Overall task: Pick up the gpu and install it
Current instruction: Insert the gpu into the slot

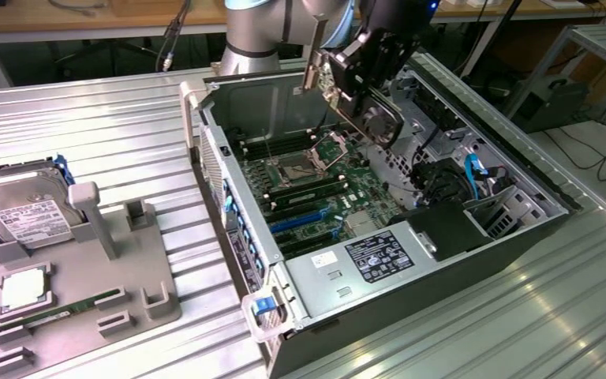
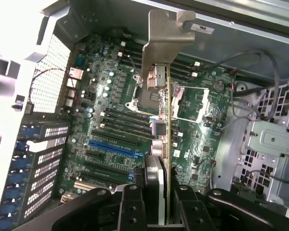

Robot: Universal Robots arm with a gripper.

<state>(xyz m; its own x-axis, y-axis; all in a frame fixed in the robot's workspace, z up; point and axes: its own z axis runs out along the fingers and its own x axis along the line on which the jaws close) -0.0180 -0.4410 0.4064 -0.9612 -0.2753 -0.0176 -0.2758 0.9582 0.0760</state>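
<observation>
Gripping one gpu [image 2: 159,48], the end effector [image 2: 156,207] hovers above one motherboard [image 2: 106,120]

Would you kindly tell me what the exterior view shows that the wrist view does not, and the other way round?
Exterior view: a grey parts tray beside the open black computer case, carrying a silver boxy hard drive and a slim green RAM stick.
Wrist view: the gripper, its black fingers closed on the card's edge.
Shared: the green gpu card with black fan, held above the green motherboard and its CPU socket.
</observation>
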